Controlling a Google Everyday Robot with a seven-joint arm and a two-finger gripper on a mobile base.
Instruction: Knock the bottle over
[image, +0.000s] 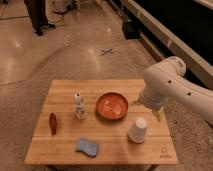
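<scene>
Standing bottle (79, 106), well left of gripper (148, 108)

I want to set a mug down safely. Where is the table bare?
Bare: the far strip behind the bottle and bowl; the near left corner, between red stick and blue sponge; the near right corner beside the cup. Crowded: the middle, and the right edge, where the gripper hangs behind the cup.

1 ea: bottle (79, 106), bowl (112, 105), cup (138, 130), sponge (87, 146), red obj (52, 123); gripper (148, 107) by bowl
</scene>
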